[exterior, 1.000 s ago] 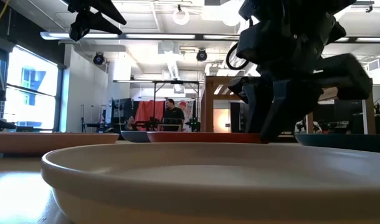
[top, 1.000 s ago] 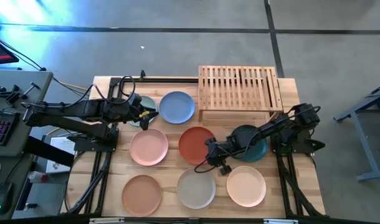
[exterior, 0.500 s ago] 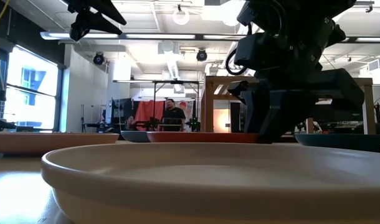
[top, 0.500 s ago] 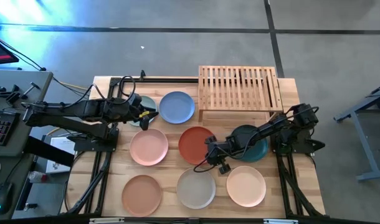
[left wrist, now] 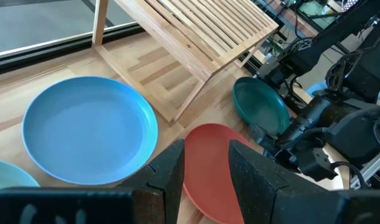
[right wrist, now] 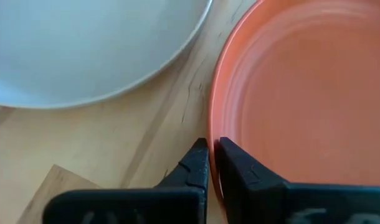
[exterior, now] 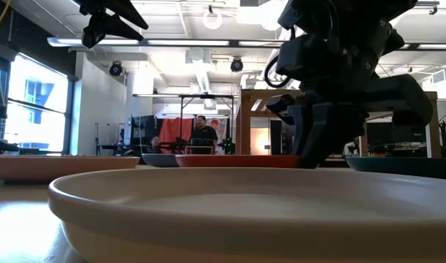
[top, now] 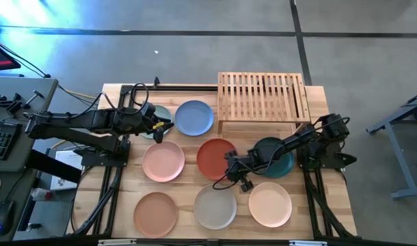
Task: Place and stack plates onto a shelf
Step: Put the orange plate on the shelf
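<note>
Eight plates lie flat on the wooden table in the high view: mint green (top: 156, 113), blue (top: 193, 117), pink (top: 163, 161), red-orange (top: 214, 157), dark teal (top: 277, 158), terracotta (top: 156, 212), grey-white (top: 215, 206) and peach (top: 270, 203). The bamboo shelf (top: 263, 99) stands at the far edge and holds nothing. My right gripper (top: 230, 166) is low at the red-orange plate's near right rim, shut on it. My left gripper (top: 162, 125) hovers open above the mint green plate's edge, beside the blue plate (left wrist: 90, 137). My right gripper (right wrist: 213, 146) pinches the red-orange plate's rim (right wrist: 212, 118) on its near right side. One finger (right wrist: 240, 168) is inside the plate and the other outside. The fingers come from above, slanting down. The plate's bottom (exterior: 237, 161) rests on the table.
The dark teal plate lies partly under my right arm. The grey-white plate (right wrist: 84, 50) is close beside the held rim, and fills the near part of the low view (exterior: 230, 212). Black arm frames run along both table sides. A person stands far off in the room.
My right gripper has closed on the red-orange plate's rim, staying low over the table. The plates lie where they were.
</note>
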